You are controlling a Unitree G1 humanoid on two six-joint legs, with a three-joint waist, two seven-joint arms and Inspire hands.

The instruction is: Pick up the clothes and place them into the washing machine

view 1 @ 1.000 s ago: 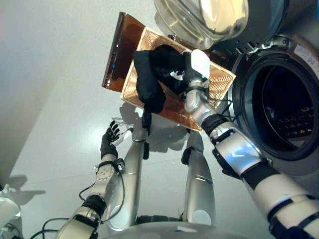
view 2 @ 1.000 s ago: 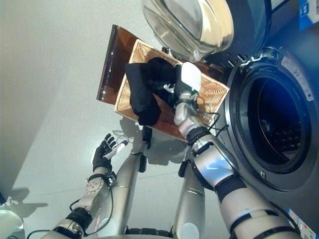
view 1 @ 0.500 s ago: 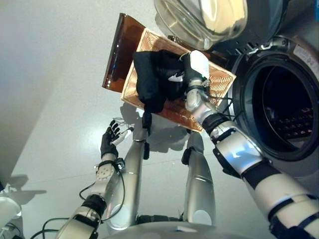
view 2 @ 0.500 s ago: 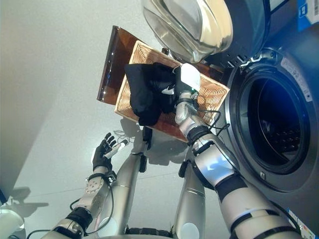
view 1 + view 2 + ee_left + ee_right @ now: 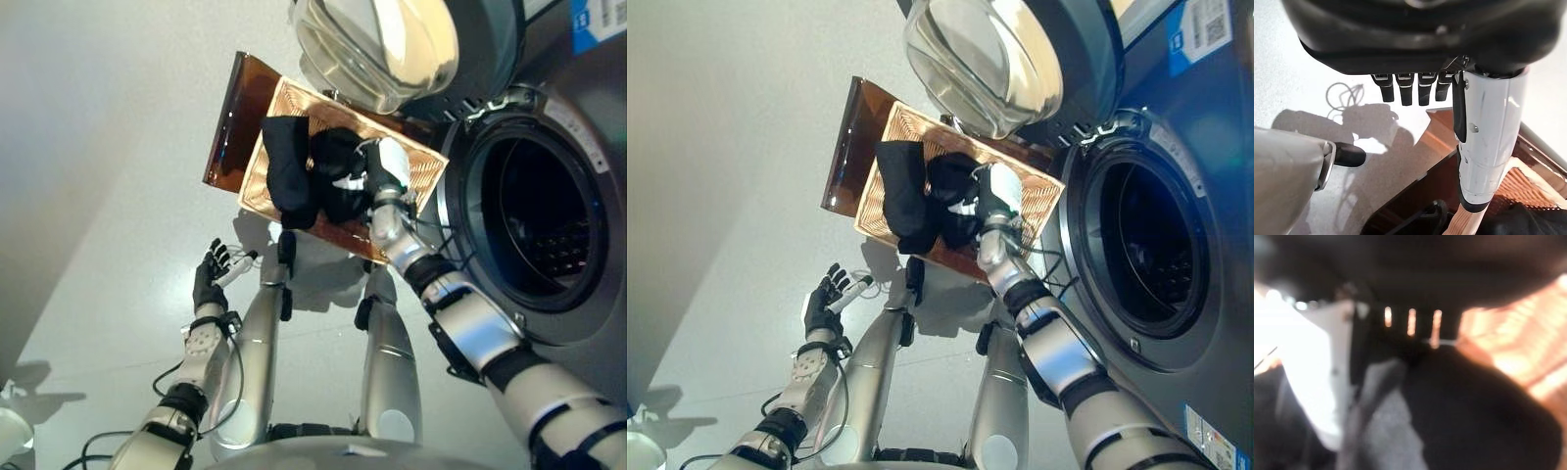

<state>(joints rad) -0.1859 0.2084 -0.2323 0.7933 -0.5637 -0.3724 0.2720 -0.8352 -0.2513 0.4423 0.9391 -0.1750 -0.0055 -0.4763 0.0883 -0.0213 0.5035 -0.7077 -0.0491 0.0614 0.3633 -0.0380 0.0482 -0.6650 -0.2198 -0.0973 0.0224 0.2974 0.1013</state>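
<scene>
Black clothes [image 5: 292,178] lie in two heaps in the shallow wicker basket [image 5: 423,168] on the dark brown box [image 5: 231,125]. My right hand [image 5: 384,174], with its white thumb cover, is down in the basket and curled on the clothes. In the right wrist view the thumb [image 5: 1315,382] and fingers close round dark cloth [image 5: 1474,416]. My left hand [image 5: 209,284] hangs open and empty over the floor, left of the basket; its straight fingers [image 5: 1410,89] show in the left wrist view. The washing machine's drum opening [image 5: 537,225] is to the right of the basket.
The machine's round glass door [image 5: 377,44] stands open above the far end of the basket. Pale floor [image 5: 108,196] spreads to the left of the box. The basket's edge [image 5: 1535,188] shows in the left wrist view.
The black clothes have come apart from one heap into two, one of them in my right hand. The camera has shifted a little. The left hand has stayed put.
</scene>
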